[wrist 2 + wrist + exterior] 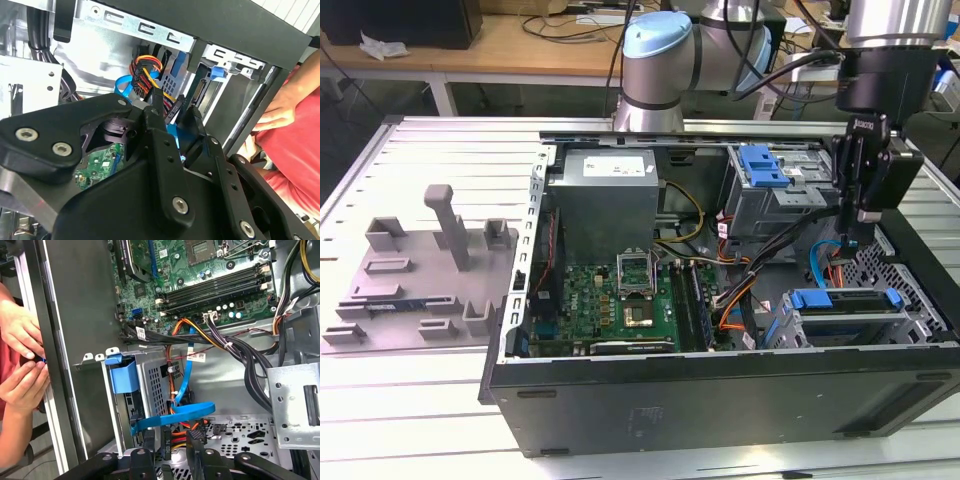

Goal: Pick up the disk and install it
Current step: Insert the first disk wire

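- Gripper (853,238) hangs from the arm into the open computer case (720,400) at the exterior view's right, its fingers spread and pinching nothing. The disk (845,300) lies in the drive cage beside the case's near wall, with blue frame showing at both ends. It is just in front of the fingertips and not touched by them. The motherboard (620,300) lies toward the exterior view's left, and a grey fixture tray (420,270) sits on the table outside the case.
- In the second wrist view the gripper (174,112) has its two black fingers (155,107) standing apart, with a strip of blue visible through the gap. A wire bundle (145,67) of red, yellow and black runs beyond them. A person's hand (280,112) rests against the case's edge.
- In the first wrist view the gripper (170,437) is parted, close to a blue flat cable (175,412). The disk (123,376) shows its blue frame end at the cage's mouth, apart from the fingertips. The person's hands (20,335) are at the outer side of the case wall.
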Tool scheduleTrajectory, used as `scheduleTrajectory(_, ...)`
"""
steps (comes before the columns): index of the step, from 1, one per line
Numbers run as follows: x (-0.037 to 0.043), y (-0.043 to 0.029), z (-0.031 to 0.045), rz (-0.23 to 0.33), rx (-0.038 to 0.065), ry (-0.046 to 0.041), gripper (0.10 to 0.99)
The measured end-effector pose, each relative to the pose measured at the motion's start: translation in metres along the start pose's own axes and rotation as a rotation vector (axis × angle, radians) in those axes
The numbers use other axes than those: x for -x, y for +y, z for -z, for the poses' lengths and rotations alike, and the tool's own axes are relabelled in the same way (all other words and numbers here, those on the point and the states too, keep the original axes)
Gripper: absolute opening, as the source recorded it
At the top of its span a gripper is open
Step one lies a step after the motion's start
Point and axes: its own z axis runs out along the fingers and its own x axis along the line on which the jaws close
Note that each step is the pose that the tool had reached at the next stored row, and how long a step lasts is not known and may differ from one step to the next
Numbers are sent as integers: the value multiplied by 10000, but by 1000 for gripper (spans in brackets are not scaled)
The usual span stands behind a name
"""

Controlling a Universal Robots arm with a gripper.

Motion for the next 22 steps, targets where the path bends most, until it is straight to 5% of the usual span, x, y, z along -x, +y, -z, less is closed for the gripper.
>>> scheduleTrajectory(9, 7, 2, -14, -3, -14, 34, 384)
scheduleTrajectory(22, 20, 6, -39, 5, -66, 307, 384)
